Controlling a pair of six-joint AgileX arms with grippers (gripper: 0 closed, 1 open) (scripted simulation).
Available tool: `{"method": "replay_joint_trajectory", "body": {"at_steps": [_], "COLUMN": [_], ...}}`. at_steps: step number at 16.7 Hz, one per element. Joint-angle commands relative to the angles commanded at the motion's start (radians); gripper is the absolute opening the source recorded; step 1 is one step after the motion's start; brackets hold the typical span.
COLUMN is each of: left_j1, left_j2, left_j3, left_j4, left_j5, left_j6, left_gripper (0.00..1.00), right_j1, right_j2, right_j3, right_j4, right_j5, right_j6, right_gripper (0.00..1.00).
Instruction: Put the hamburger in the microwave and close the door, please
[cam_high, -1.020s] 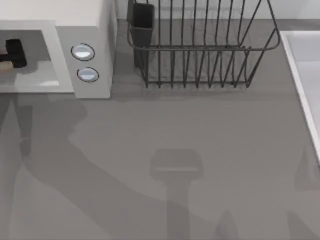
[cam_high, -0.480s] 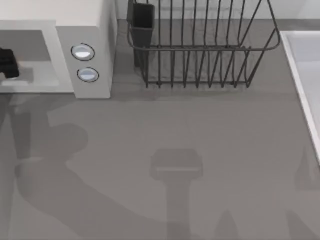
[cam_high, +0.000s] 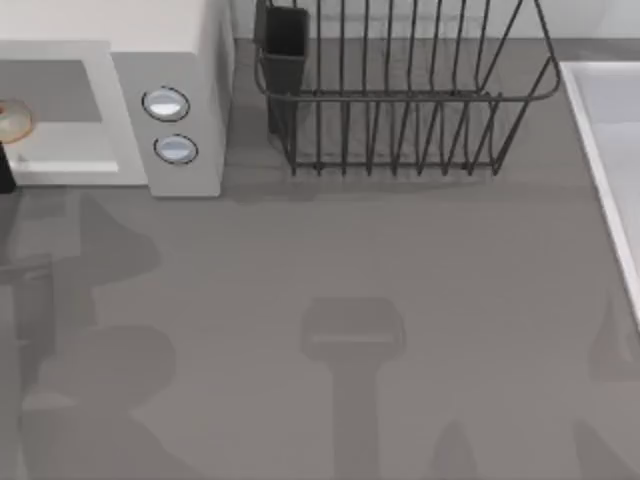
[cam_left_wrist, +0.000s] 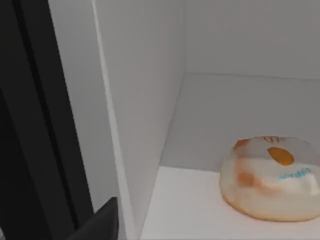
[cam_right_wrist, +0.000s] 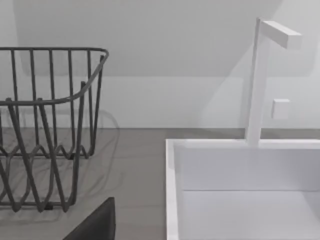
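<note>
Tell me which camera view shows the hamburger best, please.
The left wrist view shows it best: the hamburger lies whole and close on the floor inside the microwave. In the top view the hamburger is cut off by the picture's left edge. The right wrist view faces the dish rack and sink instead.

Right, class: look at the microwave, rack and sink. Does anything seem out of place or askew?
Nothing stands out. The hamburger sits flat inside the microwave cavity, the dish rack stands upright, and the sink looks tidy.
</note>
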Motion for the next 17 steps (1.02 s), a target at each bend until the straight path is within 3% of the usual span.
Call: {"method": "replay_joint_trajectory", "body": {"at_steps": [8, 17], "left_j1": [0.051, 0.045], "left_j2": [-0.055, -0.066], "left_j3": [-0.275, -0.273], "left_j4": [0.007, 0.005], "left_j5": [0.096, 0.103], "left_j6": [0.034, 0.037], "left_gripper": [1.00, 1.00], "right_j1": [0.000, 0.000], "right_j2": [0.000, 0.000], "right_j3": [0.000, 0.000], "right_j4": [0.000, 0.000], "right_j5": [0.000, 0.000], "right_j6": [0.000, 0.000], "right_gripper": [1.00, 1.00]}}
